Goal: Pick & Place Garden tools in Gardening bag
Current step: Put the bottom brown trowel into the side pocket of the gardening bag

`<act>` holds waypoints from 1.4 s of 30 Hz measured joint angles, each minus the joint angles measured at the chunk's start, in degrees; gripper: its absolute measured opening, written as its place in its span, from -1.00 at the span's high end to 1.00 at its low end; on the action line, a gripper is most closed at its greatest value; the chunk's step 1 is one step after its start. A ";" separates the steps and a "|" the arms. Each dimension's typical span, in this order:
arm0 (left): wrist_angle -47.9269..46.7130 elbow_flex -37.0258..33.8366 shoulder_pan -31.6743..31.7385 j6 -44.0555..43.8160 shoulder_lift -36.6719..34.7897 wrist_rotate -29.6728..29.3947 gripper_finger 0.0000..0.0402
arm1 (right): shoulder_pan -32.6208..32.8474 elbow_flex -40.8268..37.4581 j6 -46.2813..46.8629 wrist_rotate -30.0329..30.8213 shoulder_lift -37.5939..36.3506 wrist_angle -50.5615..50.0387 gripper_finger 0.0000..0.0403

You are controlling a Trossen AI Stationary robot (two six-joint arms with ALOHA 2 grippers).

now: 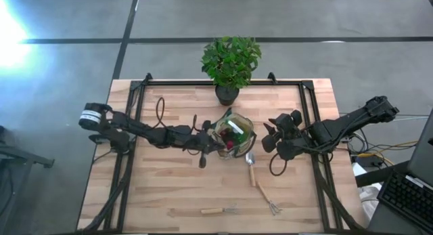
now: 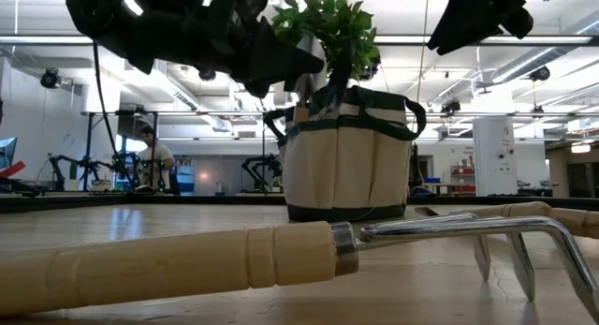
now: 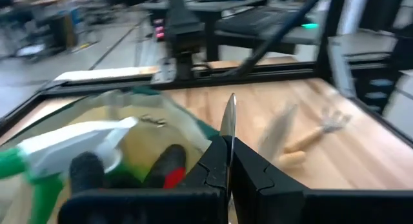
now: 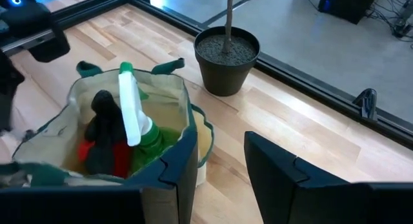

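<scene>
The olive gardening bag (image 1: pixel 233 132) stands mid-table on its base with its mouth up. Inside are a green spray bottle with a white head (image 4: pixel 132 117) and a red and black item (image 4: pixel 87 150). My left gripper (image 1: pixel 211 144) is at the bag's left rim, shut on a thin silver tool blade (image 3: pixel 230 117). My right gripper (image 1: pixel 269 139) hovers open just right of the bag, with nothing between its fingers. On the table lie a trowel (image 1: pixel 252 168), a rake (image 1: pixel 270 202) and a small fork (image 1: pixel 220 210). My left gripper pinches the thin silver blade (image 3: pixel 229 141) between its two fingers, which come about level from the table's left. The blade is seen edge-on and sticks out past the fingertips beside the bag's rim (image 3: pixel 193 130). The fingers hide part of the tool.
A leafy plant in a dark pot (image 1: pixel 227 93) stands at the table's far edge, just behind the bag. A black metal frame (image 1: pixel 308 113) borders the tabletop. Bare wood lies at the near left. A person stands in the room beyond (image 2: pixel 150 152).
</scene>
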 joint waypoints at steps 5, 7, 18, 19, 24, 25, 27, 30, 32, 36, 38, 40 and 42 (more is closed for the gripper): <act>0.59 -0.81 0.15 3.63 -0.57 6.30 0.98 | 0.00 0.00 0.00 -0.04 0.00 -0.02 0.37; 0.92 -1.14 0.49 4.28 -0.63 9.38 0.98 | -0.01 0.00 0.00 -0.04 0.00 -0.02 0.35; 3.32 -2.93 3.79 6.18 -0.68 19.70 0.98 | -0.01 -0.02 0.00 -0.03 0.00 0.08 0.39; 3.32 -2.93 4.01 6.62 -0.68 19.70 0.98 | -0.01 -0.02 0.00 -0.02 0.00 0.12 0.40; 4.32 -2.92 4.62 8.67 0.40 19.68 0.98 | -0.02 -0.02 0.00 -0.02 0.00 0.26 0.41; 4.54 -2.88 4.73 8.84 0.84 19.71 0.98 | -0.02 -0.02 0.00 0.00 0.00 0.28 0.41; 4.66 -2.70 4.83 9.15 1.91 19.72 0.98 | 0.00 -0.02 0.00 0.00 0.00 0.31 0.41; 4.85 -1.93 4.85 9.91 3.67 19.74 0.98 | -0.01 -0.02 0.00 0.00 0.00 0.35 0.39; 5.12 -1.07 4.85 10.16 5.11 20.02 0.98 | -0.02 -0.02 0.00 0.02 0.00 0.36 0.38; 5.26 0.79 4.86 11.11 7.75 21.22 0.98 | -0.02 -0.02 0.00 0.02 0.00 0.39 0.36; 5.22 1.60 4.87 11.23 8.79 21.63 0.98 | -0.02 -0.02 0.00 0.02 0.00 0.39 0.36; 5.19 2.05 4.87 11.24 9.30 21.92 0.98 | -0.02 -0.07 0.00 0.02 0.00 0.39 0.36; 5.09 2.19 4.87 11.24 9.46 22.04 0.98 | -0.02 -0.11 0.00 0.02 0.00 0.39 0.38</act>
